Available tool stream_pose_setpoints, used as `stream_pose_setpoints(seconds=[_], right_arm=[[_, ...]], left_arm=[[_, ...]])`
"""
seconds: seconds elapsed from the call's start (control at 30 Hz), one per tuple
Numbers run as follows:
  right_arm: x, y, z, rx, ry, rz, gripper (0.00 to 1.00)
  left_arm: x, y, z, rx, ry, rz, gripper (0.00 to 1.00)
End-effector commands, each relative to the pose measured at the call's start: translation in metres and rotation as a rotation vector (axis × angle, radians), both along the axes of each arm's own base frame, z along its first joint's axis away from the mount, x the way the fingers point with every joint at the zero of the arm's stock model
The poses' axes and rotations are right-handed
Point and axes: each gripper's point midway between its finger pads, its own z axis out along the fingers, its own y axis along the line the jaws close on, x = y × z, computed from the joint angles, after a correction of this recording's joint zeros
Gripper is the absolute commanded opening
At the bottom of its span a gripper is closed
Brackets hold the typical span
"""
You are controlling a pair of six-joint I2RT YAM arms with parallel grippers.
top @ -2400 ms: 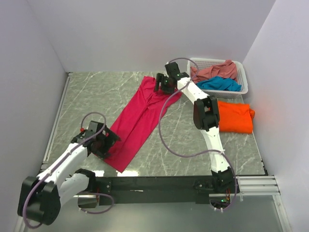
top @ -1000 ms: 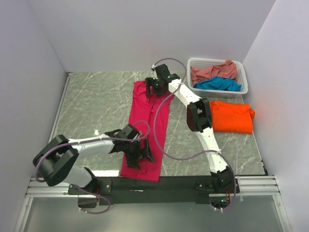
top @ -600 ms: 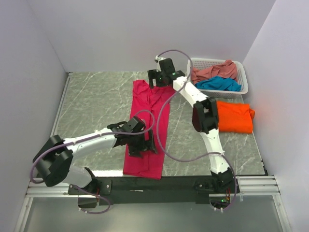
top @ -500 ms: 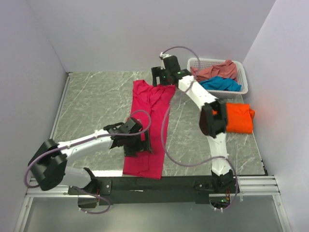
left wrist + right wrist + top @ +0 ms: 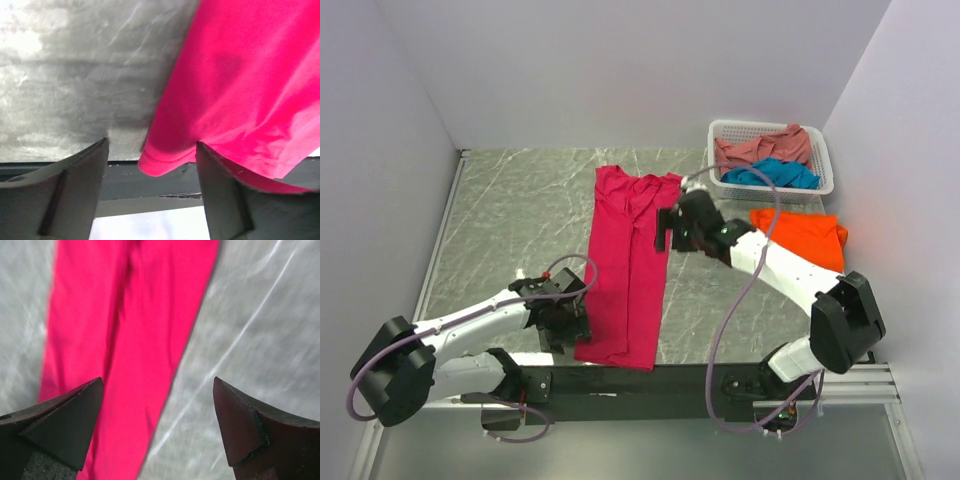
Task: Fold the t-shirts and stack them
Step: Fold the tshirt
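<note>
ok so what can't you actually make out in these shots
top view: the basket wall and their own bunching hide most of the teal shirt and salmon shirt
top view: the right arm covers the near-left edge of the orange shirt
left wrist view: the frame edge cuts off the magenta shirt; whether the left tool touches its hem is unclear
right wrist view: blurred; the magenta shirt's ends run out of frame

1. Magenta-pink t-shirt point(image 5: 628, 265): one plain, solid colour.
2. Orange t-shirt point(image 5: 810, 235): bright and plain.
3. Teal-blue t-shirt point(image 5: 775, 173) and salmon-pink t-shirt point(image 5: 760, 147): both plain.
4. Basket point(image 5: 826, 163): white lattice.
5. Table point(image 5: 520, 220): grey-green marble with white veins.
</note>
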Motion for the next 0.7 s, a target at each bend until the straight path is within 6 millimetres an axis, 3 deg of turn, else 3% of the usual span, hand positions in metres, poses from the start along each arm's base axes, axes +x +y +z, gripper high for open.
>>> stream_pose_setpoints(seconds=[0.0, 0.13, 0.3, 0.4, 0.6, 0.67], right_arm=[[-0.022, 0.000, 0.000, 0.012, -0.011, -0.041, 0.96], [-0.055, -0.012, -0.024, 0.009, 0.059, -0.056, 0.95], [-0.093, -0.022, -0.043, 0.017, 0.140, -0.043, 0.94], [-0.118, -0.021, -0.053, 0.050, 0.193, -0.012, 0.91], [-0.185, 0.012, -0.063, 0.151, 0.309, 0.162, 0.89], [-0.215, 0.025, -0.071, 0.178, 0.371, 0.242, 0.89]], left_arm=[[-0.011, 0.005, 0.000, -0.008, 0.025, 0.017, 0.71], [-0.016, 0.001, 0.002, -0.046, 0.039, 0.000, 0.58], [-0.019, -0.016, 0.012, -0.161, 0.033, -0.044, 0.56], [-0.018, -0.016, 0.014, -0.160, 0.025, -0.051, 0.49], [-0.027, -0.010, 0.003, -0.133, 0.068, -0.057, 0.21], [-0.032, -0.003, -0.004, -0.101, 0.099, -0.046, 0.01]])
